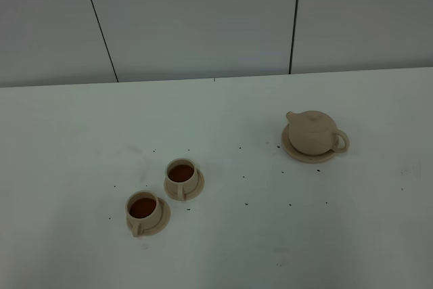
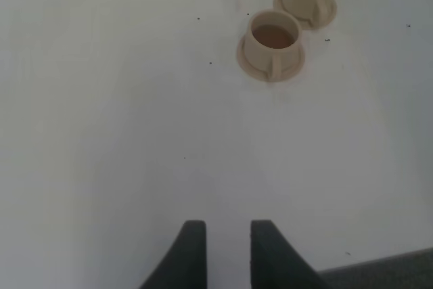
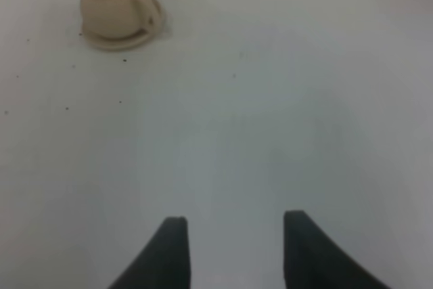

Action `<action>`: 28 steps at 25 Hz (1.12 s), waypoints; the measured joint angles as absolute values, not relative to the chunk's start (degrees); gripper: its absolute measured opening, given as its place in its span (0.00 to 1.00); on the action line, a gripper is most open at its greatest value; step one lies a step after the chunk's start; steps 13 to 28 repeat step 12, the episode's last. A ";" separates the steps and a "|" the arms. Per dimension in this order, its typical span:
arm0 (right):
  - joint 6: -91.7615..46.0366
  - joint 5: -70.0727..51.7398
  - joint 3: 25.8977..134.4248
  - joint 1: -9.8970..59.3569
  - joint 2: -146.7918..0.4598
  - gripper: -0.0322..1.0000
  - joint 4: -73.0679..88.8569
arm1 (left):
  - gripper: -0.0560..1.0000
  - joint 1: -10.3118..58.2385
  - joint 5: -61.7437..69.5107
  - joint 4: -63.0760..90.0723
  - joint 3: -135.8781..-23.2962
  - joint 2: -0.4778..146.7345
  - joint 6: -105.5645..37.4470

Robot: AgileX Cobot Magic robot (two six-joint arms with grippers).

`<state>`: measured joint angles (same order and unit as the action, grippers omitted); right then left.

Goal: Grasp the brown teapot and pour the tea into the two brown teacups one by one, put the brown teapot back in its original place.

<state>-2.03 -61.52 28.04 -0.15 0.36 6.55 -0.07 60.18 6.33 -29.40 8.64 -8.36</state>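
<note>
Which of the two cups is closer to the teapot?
The rear cup, up and right of the other cup in the overhead view, is closer to the teapot. Both hold dark tea.

High exterior view looking down across the tabletop (image 1: 223,248), left wrist view shares the teacups (image 2: 273,44), right wrist view shares the teapot (image 3: 114,6)

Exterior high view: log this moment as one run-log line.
round tan lidded teapot: on wide saucer | two small tan teacups: both hold dark tea | left gripper: open, empty | right gripper: open, empty
</note>
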 joint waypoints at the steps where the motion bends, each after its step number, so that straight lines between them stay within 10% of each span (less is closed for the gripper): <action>1: -2.03 -61.52 28.04 -0.15 0.36 0.34 6.55 | 0.27 -0.07 60.18 6.33 -29.40 8.64 -8.36; 28: -2.03 -61.52 28.04 -0.15 0.36 0.34 6.55 | 0.27 -0.07 60.18 6.33 -29.40 8.64 -8.36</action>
